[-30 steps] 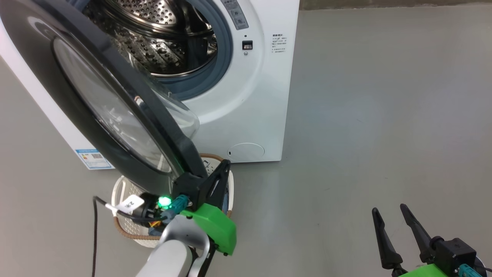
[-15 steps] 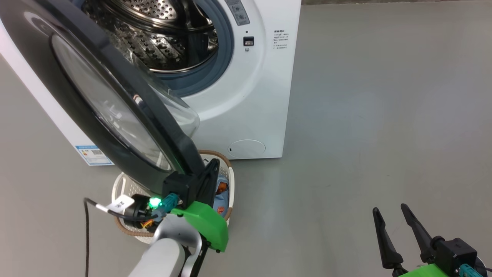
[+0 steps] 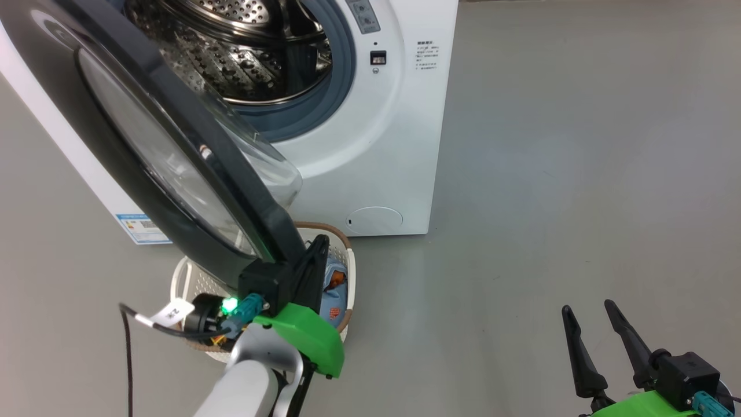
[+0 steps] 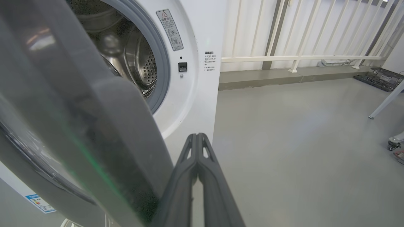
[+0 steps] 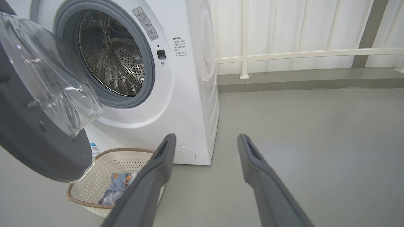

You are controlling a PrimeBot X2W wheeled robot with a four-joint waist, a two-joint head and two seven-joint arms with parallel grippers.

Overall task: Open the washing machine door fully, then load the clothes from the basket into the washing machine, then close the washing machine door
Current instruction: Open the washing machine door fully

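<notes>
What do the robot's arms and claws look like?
Each claw has two long, thin, dark fingers ending in points: the left claw and the right claw. Behind the fingers sits a black block and a bright green cover. The left forearm is pale silver-white, with a glowing green light, a teal plug and a black cable carrying a white tag.

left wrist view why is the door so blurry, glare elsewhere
Left wrist view: the door is close to the lens and out of focus, with a green streak; the machine behind is sharp. Head and right wrist views: pale reflections on its glass.
</notes>
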